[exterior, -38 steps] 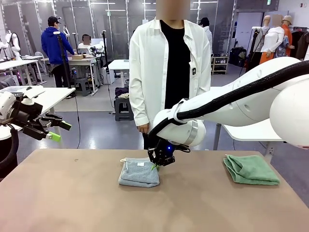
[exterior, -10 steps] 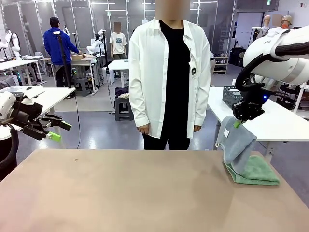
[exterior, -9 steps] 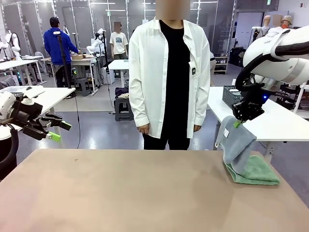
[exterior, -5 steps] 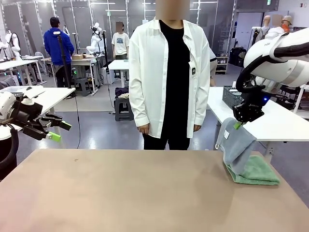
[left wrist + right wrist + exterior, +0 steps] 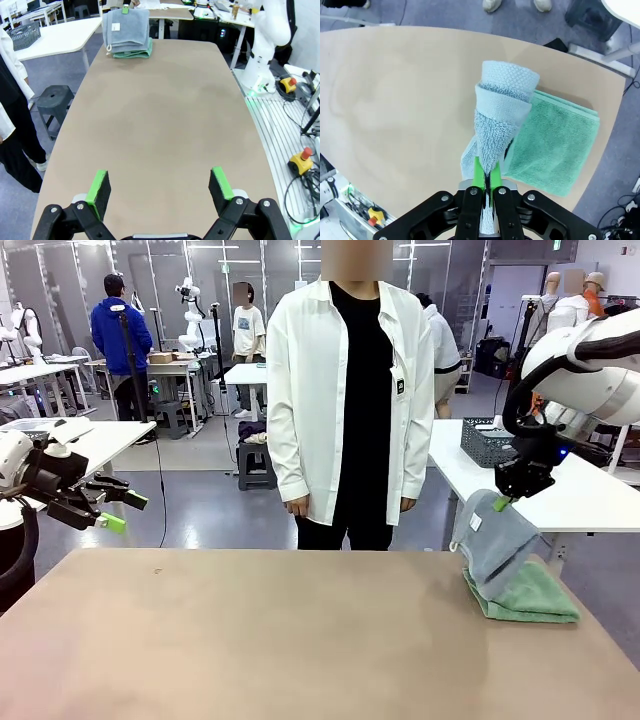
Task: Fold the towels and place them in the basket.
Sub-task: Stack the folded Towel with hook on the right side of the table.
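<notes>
The right gripper (image 5: 503, 502) has its two green pads (image 5: 479, 176) pinched tight on the top edge of the blue-grey towel (image 5: 495, 543). The towel hangs down from the pads in a soft folded bunch. Its low end rests on the left part of the mint green towel (image 5: 530, 595). A small white tag (image 5: 475, 523) shows on the side of the hanging towel. From the right wrist camera, the blue-grey towel (image 5: 497, 120) covers the left edge of the green towel (image 5: 552, 147), which lies flat and folded.

The green towel sits near the right end of the brown table (image 5: 270, 640), close to the far edge.

The left gripper (image 5: 160, 187) has its jaws spread wide, with nothing between them. It is up in the air over the left end of the table (image 5: 107, 512), well apart from both towels.

The dark grey basket (image 5: 487, 443) with mesh sides stands on a white side table (image 5: 560, 490) behind the right gripper.

A person in a white coat (image 5: 347, 390) stands at the far side of the brown table, with arms down at the sides
</notes>
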`<state>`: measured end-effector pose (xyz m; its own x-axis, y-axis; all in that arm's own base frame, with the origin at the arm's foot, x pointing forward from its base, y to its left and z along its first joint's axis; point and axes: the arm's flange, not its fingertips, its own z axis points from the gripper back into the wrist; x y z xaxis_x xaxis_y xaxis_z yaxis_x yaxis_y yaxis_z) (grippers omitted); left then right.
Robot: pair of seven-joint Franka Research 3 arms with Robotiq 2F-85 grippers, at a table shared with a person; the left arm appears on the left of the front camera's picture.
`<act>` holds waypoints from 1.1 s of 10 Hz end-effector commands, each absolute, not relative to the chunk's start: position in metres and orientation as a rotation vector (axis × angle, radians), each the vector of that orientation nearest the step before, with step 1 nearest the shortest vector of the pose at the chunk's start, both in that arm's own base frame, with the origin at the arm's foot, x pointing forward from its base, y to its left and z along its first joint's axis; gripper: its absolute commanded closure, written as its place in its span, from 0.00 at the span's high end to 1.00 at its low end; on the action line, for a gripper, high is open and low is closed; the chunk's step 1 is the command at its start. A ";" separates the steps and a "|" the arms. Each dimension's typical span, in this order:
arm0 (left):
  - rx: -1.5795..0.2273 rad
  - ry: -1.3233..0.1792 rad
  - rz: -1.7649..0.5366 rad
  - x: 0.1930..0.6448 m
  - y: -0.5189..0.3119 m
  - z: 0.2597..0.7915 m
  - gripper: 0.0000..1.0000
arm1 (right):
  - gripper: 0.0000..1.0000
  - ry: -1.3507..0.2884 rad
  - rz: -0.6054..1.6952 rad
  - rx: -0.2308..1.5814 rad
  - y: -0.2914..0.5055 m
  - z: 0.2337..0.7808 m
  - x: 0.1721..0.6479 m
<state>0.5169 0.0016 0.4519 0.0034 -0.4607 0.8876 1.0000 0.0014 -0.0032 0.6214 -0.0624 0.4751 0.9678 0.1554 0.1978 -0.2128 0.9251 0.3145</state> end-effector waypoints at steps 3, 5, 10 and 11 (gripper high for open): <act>-0.855 -0.849 -1.399 0.517 0.002 0.454 1.00 | 0.05 -0.115 0.221 0.457 -0.115 0.446 0.634; -0.855 -0.849 -1.399 0.517 0.002 0.454 1.00 | 0.05 -0.129 0.211 0.499 -0.143 0.426 0.630; -0.855 -0.849 -1.399 0.517 0.002 0.454 1.00 | 0.05 -0.137 0.146 0.676 -0.194 0.369 0.630; -0.855 -0.849 -1.399 0.517 0.002 0.454 1.00 | 0.25 -0.119 0.150 0.674 -0.195 0.368 0.630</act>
